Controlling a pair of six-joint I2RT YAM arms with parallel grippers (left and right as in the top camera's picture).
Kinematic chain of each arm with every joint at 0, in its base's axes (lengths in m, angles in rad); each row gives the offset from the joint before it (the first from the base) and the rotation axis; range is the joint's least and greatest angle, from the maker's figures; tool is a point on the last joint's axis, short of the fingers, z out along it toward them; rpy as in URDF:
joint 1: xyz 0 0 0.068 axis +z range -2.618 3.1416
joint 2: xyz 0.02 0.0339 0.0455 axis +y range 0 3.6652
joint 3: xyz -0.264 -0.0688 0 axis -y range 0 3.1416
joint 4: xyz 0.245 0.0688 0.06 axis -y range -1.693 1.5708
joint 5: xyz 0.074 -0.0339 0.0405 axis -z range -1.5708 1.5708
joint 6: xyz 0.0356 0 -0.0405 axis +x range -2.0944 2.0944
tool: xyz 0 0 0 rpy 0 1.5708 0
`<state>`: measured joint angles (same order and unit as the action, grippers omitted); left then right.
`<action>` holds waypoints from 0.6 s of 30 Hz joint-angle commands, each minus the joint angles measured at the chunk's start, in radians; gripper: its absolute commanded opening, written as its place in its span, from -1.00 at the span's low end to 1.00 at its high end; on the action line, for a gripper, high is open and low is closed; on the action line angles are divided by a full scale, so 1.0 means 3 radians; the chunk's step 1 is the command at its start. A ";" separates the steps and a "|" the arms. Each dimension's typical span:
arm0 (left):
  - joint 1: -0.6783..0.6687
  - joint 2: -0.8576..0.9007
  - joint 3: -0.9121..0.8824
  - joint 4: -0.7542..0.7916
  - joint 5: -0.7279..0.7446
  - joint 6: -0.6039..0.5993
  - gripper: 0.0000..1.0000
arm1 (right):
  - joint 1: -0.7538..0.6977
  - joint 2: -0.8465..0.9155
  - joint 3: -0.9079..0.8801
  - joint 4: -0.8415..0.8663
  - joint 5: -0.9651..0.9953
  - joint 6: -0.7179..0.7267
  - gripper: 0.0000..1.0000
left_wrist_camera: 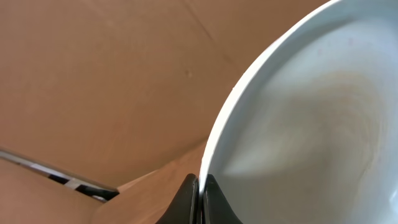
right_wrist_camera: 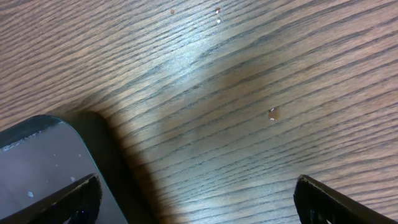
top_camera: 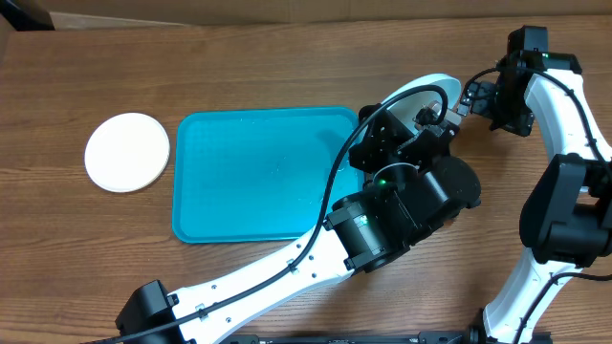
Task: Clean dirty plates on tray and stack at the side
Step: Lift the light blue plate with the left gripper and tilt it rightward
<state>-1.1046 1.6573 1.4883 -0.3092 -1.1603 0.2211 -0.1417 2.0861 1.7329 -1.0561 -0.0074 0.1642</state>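
The left gripper (left_wrist_camera: 200,188) is pinching the rim of the held plate (left_wrist_camera: 311,112), its fingers pressed onto the edge at the plate's 9 o'clock in the wrist view. The plate looks lifted and tilted. From overhead, this held plate (top_camera: 432,84) sits just past the tray's (top_camera: 249,172) right end. The right gripper (top_camera: 463,101) is near it at 3 o'clock, and its fingers are spread with nothing between them over the bare table (right_wrist_camera: 236,93).

The white plate (top_camera: 127,152) lies flat at 9 o'clock, beyond the tray's far end and well apart. If stacking comes next, the carry runs along the tray's long axis toward 9 o'clock. The left arm is the one placed to do it.
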 commanded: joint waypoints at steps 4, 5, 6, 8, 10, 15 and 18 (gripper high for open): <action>0.0095 0.0011 0.0100 -0.0107 0.0188 -0.0341 -0.92 | 0.0001 -0.0083 0.0061 0.0017 0.0022 0.0025 1.00; 0.0128 0.0011 0.0100 -0.0170 0.0282 -0.0454 -0.92 | 0.0001 -0.0083 0.0061 0.0017 0.0022 0.0025 1.00; 0.0184 0.0011 0.0100 -0.0282 0.0463 -0.0635 -0.92 | 0.0000 -0.0083 0.0061 0.0017 0.0022 0.0025 1.00; 0.0331 0.0011 0.0100 -0.0548 0.0944 -0.1043 -0.92 | 0.0000 -0.0083 0.0061 0.0017 0.0022 0.0025 1.00; 0.0533 0.0023 0.0100 -0.0806 0.1565 -0.1425 -0.91 | 0.0001 -0.0083 0.0061 0.0017 0.0022 0.0025 1.00; 0.1188 0.0161 0.0098 -0.1164 0.2944 -0.1879 -0.91 | 0.0001 -0.0083 0.0061 0.0017 0.0022 0.0025 1.00; 0.1694 0.0319 0.0098 -0.1315 0.3788 -0.1923 -0.92 | 0.0001 -0.0083 0.0061 0.0017 0.0022 0.0025 1.00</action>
<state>-0.7094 1.7092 1.4986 -0.6834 -0.3874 -0.2546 -0.1417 2.0861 1.7329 -1.0561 -0.0074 0.1638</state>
